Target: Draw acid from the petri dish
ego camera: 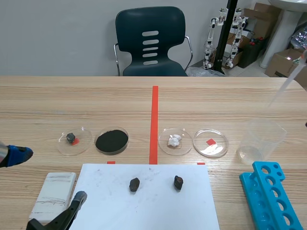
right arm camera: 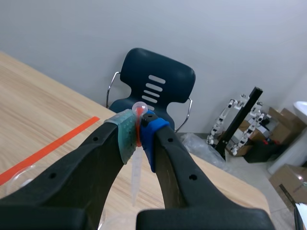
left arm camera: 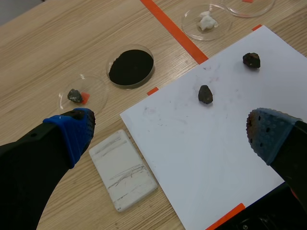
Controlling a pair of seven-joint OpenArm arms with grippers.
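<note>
Centrally, the right pincer (right arm camera: 139,132) is clamped on a translucent pipette (right arm camera: 135,175), its pads pressing the stem just below the bulb. In the scene view the pipette is raised off the surface (ego camera: 72,100) at the far right side. It is tilted, with the tip lower and aimed toward the middle, above and beyond a clear beaker (ego camera: 261,139).

The task's petri dish (ego camera: 210,143), the clear one over a red tape square, lies just beside the beaker. It is on the side toward the orange-red tape line (ego camera: 154,124) and nearer the robot than the tip. It appears to hold clear liquid, though the glint alone does not settle this.

The coming move therefore turns on carrying the tip down and inward past the beaker, with the long axis brought nearer upright over the dish. The right arm is the nearer one and the one with the tool. The left pincer (left arm camera: 168,129) hovers with fingers wide apart, empty, above a white paper sheet (left arm camera: 206,139), well apart from that dish.

Room is tight. A dish of white lumps (ego camera: 175,140) sits just beside the target on one side and the beaker on the other. A blue tube rack (ego camera: 271,196) lies nearer the robot.
</note>
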